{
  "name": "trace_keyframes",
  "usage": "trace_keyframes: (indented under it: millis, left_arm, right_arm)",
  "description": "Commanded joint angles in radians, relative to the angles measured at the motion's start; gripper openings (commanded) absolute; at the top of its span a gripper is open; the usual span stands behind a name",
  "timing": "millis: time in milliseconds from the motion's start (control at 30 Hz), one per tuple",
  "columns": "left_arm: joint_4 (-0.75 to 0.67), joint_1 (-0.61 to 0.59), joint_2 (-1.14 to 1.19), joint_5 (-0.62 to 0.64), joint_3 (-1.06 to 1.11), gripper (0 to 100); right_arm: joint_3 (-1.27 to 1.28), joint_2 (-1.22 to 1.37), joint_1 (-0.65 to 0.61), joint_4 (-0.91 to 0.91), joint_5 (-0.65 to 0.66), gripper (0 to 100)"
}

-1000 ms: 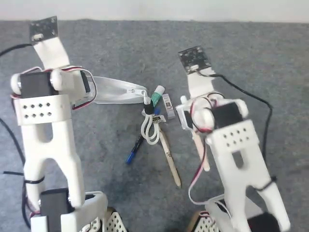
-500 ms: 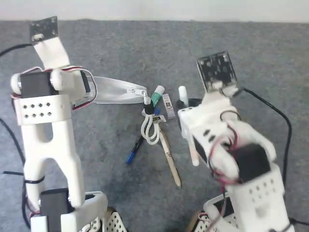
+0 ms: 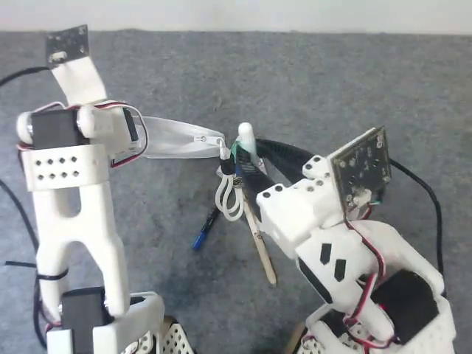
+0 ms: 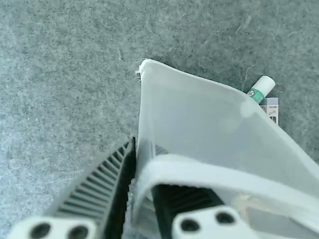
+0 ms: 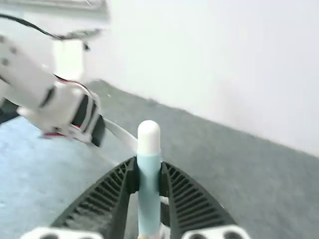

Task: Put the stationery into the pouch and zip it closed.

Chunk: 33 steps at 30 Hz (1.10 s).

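My left gripper (image 4: 142, 179) is shut on the edge of the translucent white pouch (image 4: 199, 124), which is held up with its zipper end (image 3: 200, 138) toward the table's middle. My right gripper (image 5: 148, 186) is shut on a pale blue pen with a white cap (image 5: 148, 149). In the high view that pen's cap (image 3: 245, 134) sits just beside the pouch's zipper end, above the other stationery. On the cloth lie a white-capped green stick, a small labelled eraser (image 4: 271, 110), a white cord loop (image 3: 230, 195), a blue pen (image 3: 205, 228) and a wooden pencil (image 3: 259, 240).
Grey cloth (image 3: 354, 81) covers the table, with a white wall behind. The left arm's white body (image 3: 70, 192) stands at the left, the right arm's body (image 3: 346, 251) at the lower right, its black cable (image 3: 420, 192) trailing beside it. Bare cloth lies at the far side.
My right arm has swung left and tilted its wrist, carrying the white-capped pen from right of the stationery to the pouch's zipper end. The left arm and pouch stayed still.
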Motion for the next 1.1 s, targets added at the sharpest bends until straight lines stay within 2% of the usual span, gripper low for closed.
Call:
trace_keyframes:
  millis: [0,267,700,900,1067]
  left_arm:
    - [-0.017,0.002,0.002,0.014,-0.001,1]
    - [-0.018,0.002,0.002,0.014,-0.001,1]
    - [-0.018,0.005,0.002,0.014,-0.001,1]
    - [-0.018,0.005,0.002,0.014,-0.001,1]
    - [-0.018,0.006,0.002,0.014,-0.001,1]
  right_arm:
    - [-0.032,-0.015,-0.036,-0.079,0.0,0.7]
    - [-0.017,-0.012,-0.073,-0.275,-0.002,0.7]
    - [0.313,-0.012,-0.073,-0.848,-0.002,0.7]
    - [0.336,-0.001,-0.073,-0.974,-0.006,0.7]
    - [0.336,0.111,-0.073,-1.076,-0.008,0.7]
